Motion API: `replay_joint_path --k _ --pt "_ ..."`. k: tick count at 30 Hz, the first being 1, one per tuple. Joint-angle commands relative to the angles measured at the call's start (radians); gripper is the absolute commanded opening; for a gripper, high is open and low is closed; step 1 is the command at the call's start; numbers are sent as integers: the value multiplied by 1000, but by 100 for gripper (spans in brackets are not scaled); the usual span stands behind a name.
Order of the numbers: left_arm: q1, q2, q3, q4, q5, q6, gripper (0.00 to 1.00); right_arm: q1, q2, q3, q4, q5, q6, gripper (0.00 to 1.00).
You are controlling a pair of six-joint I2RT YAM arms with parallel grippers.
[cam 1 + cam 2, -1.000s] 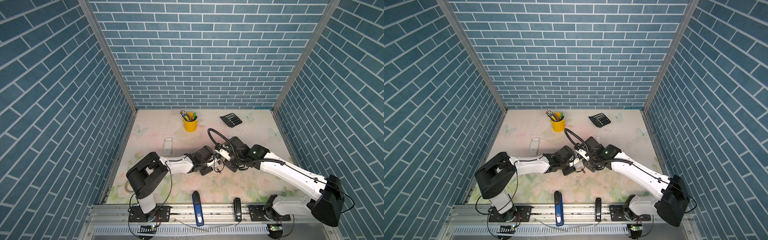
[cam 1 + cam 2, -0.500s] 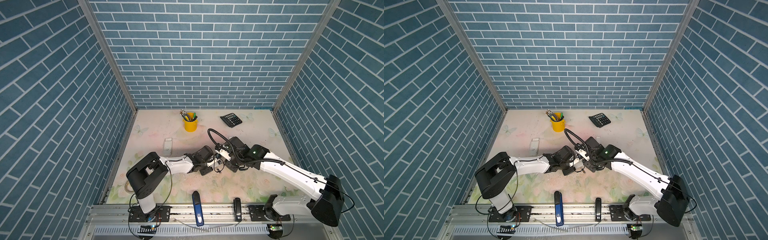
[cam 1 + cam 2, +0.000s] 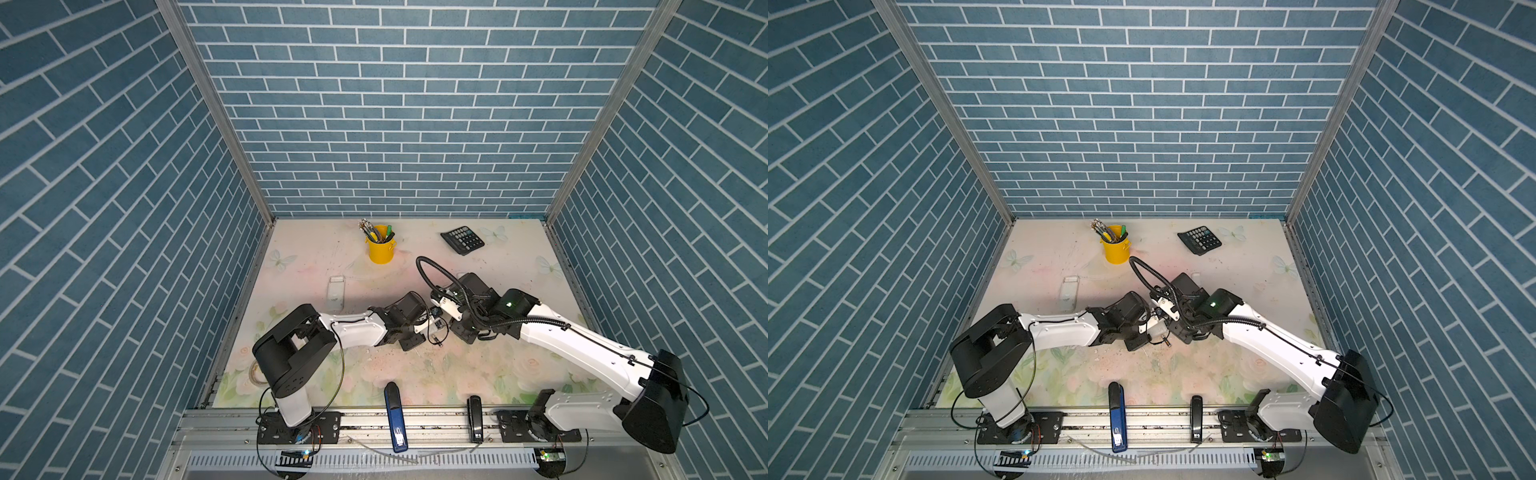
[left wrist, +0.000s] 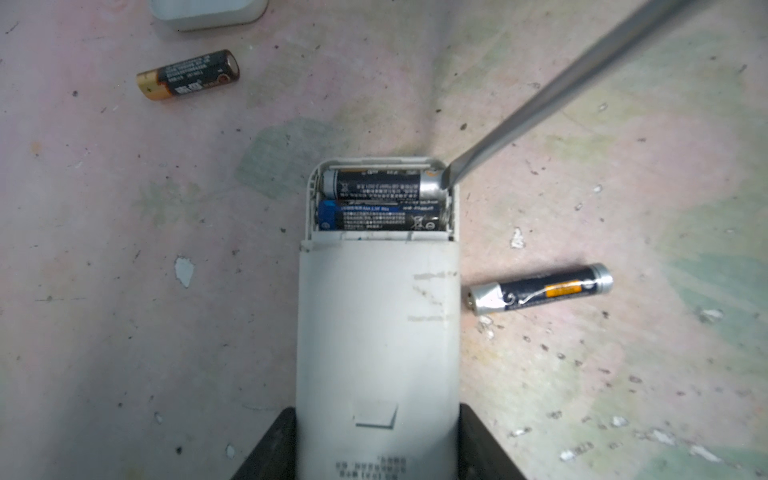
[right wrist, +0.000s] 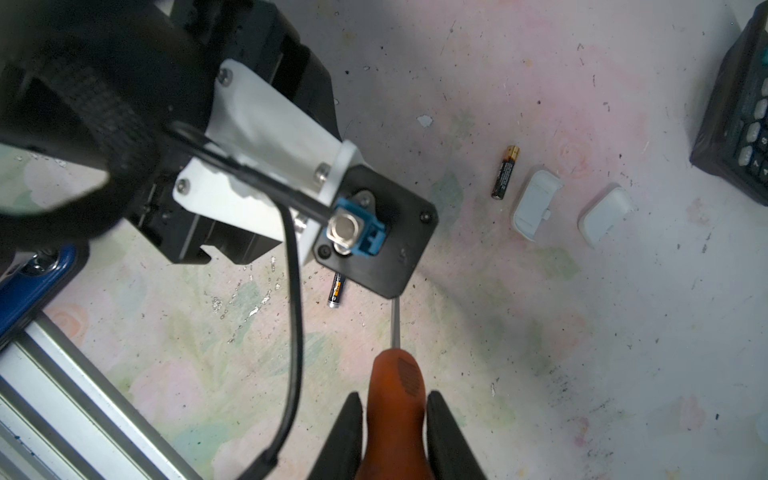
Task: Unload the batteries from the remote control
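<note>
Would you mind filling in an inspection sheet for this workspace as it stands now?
Surface: floral table mat, scuffed and speckled.
Job's things: remote control, back open; black battery and blue-ended battery inside; gold-ended battery and silver-ended battery loose on the mat; screwdriver tip at the black battery's end.
Clutter: two white covers, white casing, yellow pen pot, calculator, blue stapler, black stapler.
Grippers: left gripper shut on the remote control; right gripper shut on the screwdriver handle.
Cables: black corrugated cable loops above the right wrist.
Surroundings: blue brick-pattern walls; metal rail in front.
</note>
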Motion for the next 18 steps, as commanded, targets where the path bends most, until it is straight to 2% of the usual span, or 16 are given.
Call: replay_joint_path --k 1,18 --pt "-9 40 -31 -95 -8 15 8 -6 -7 -29 4 3 8 0" --pt "-9 45 -28 -97 -8 16 7 -10 3 -23 -13 -21 20 0"
